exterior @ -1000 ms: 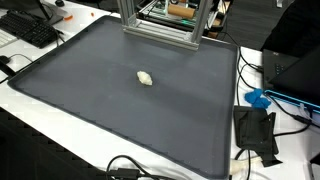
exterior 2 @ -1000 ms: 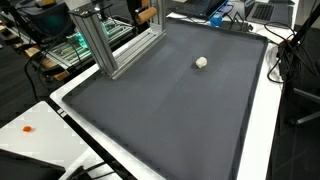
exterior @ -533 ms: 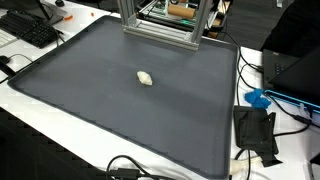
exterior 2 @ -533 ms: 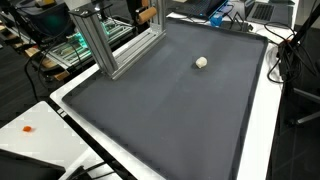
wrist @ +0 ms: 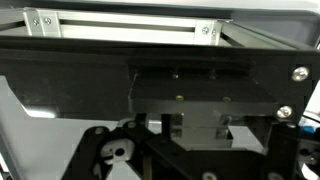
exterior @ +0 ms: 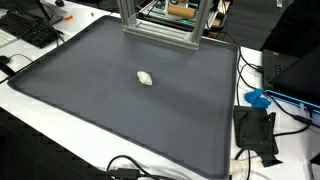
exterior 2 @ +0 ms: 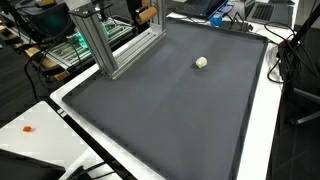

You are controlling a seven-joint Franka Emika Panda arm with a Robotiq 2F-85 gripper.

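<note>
A small white crumpled lump (exterior: 145,78) lies alone on the dark grey mat (exterior: 90,110), a little beyond its middle; it also shows as the lump (exterior 2: 201,62) on the mat (exterior 2: 170,120). Neither the arm nor the gripper appears in either exterior view. In the wrist view the gripper (wrist: 188,166) shows only as dark linkage parts along the bottom edge, spread wide with nothing between them. It faces a black metal block (wrist: 190,100) under an aluminium bar (wrist: 130,24). The lump is not in the wrist view.
An aluminium frame (exterior: 160,25) stands at the mat's far edge, seen as the frame (exterior 2: 105,45) too. A keyboard (exterior: 30,28), cables (exterior: 130,170), a blue item (exterior: 258,98) and a black box (exterior: 255,130) lie around the mat.
</note>
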